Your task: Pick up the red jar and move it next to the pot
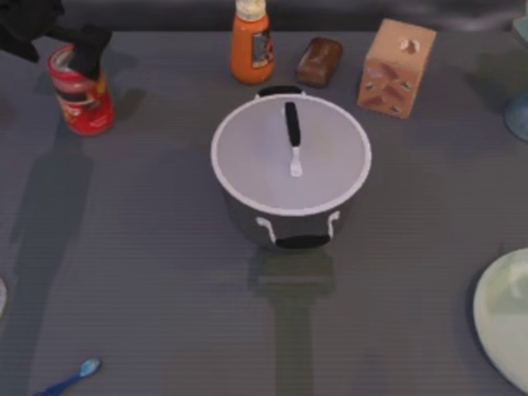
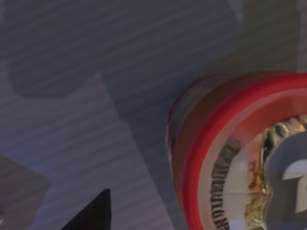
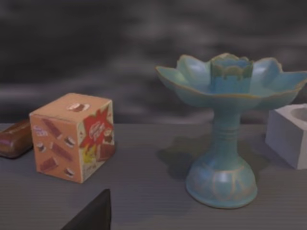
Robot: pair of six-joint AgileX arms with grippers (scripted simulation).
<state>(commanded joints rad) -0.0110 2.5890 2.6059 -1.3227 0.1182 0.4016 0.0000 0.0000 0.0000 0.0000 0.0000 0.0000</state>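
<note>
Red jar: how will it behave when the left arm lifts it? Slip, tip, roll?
The red jar looks rigid, so it probably won't deform in a grip. It is taller than wide and stands upright, so a nudge could tip it. On its side, the round body would likely roll. The left gripper is at its top.

— What is covered on the red jar (image 1: pixel 80 95)?
— The left gripper (image 1: pixel 85 51) hides part of its lid, upper left in the top view.
— And the plate (image 1: pixel 505 318)?
— Cut off at the lower right edge.
</note>
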